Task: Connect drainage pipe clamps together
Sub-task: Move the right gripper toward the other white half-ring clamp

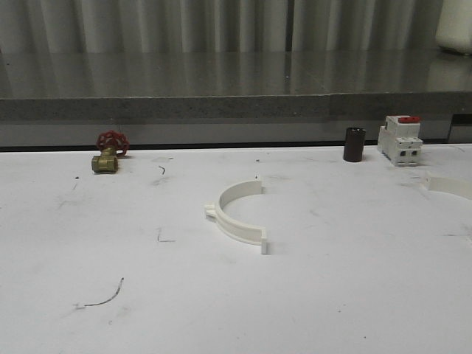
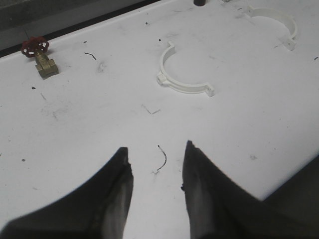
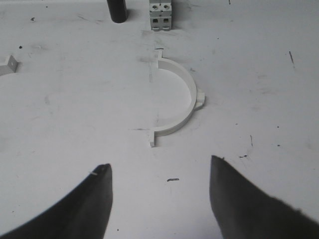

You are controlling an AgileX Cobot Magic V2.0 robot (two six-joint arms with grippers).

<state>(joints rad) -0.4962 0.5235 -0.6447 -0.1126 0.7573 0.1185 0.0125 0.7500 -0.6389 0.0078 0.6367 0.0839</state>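
One white half-ring drainage pipe clamp (image 1: 223, 208) lies flat at the middle of the white table, its open side facing right. The other clamp (image 1: 451, 187) lies at the table's right edge, partly cut off. In the left wrist view my left gripper (image 2: 157, 149) is open over bare table, well short of the middle clamp (image 2: 185, 87), with the other clamp (image 2: 291, 27) farther off. My right gripper (image 3: 159, 167) is open and empty too, a short way back from the right-hand clamp (image 3: 191, 89). The middle clamp's end tab (image 3: 7, 64) shows at that view's edge.
A brass valve with a red handwheel (image 1: 109, 153) sits at the back left. At the back right stand a black cylinder (image 1: 354, 144) and a white breaker with a red top (image 1: 400, 140). A grey ledge (image 1: 221, 107) runs behind the table.
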